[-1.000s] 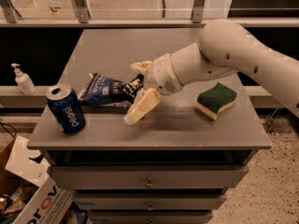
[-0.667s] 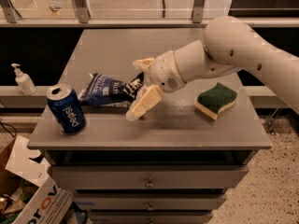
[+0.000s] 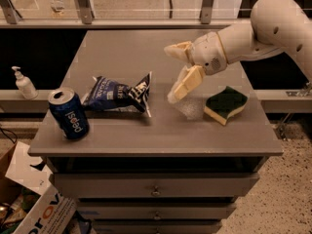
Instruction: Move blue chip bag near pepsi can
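Camera view, read from left to right. A white pump bottle [image 3: 22, 82] stands on a ledge beyond the left edge of the grey surface [image 3: 126, 52]. The pepsi can [image 3: 69, 114] stands on its base near the front-left corner of the surface, silver top up, with its white lettering running down the side. Just beside it to the right lies the blue chip bag [image 3: 119, 95], crumpled and flat on the surface, its long axis running left to right. Whether its left end touches the can cannot be determined. Right of the bag, the end effector [image 3: 169, 74] hangs above the middle of the surface with its two cream fingers [image 3: 187, 82] spread wide apart and nothing between them. It is clear of the bag. The white arm [image 3: 263, 28] enters from the upper right. A green-and-yellow sponge [image 3: 225, 104] rests near the right edge. Drawers [image 3: 156, 185] sit below the surface, and a cardboard box [image 3: 36, 206] sits at the lower left.
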Available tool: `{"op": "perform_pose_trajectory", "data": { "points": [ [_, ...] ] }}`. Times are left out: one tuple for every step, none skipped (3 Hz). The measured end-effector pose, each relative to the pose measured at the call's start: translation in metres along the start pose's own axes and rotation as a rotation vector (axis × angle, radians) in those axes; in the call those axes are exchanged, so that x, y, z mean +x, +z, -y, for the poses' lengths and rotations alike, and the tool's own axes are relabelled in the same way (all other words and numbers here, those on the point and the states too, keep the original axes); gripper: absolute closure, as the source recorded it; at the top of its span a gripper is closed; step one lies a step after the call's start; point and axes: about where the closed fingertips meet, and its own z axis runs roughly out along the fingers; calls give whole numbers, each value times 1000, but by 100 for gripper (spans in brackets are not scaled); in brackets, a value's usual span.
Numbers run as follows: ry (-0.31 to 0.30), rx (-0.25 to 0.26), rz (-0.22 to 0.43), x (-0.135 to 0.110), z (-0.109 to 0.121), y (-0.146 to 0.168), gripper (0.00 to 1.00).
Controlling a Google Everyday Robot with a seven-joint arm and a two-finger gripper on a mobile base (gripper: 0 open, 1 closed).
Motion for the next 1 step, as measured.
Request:
{"op": "perform_pose_trajectory", "data": {
  "points": [
    [-11,1,2,-4,1,-5,0]
  ]
}}
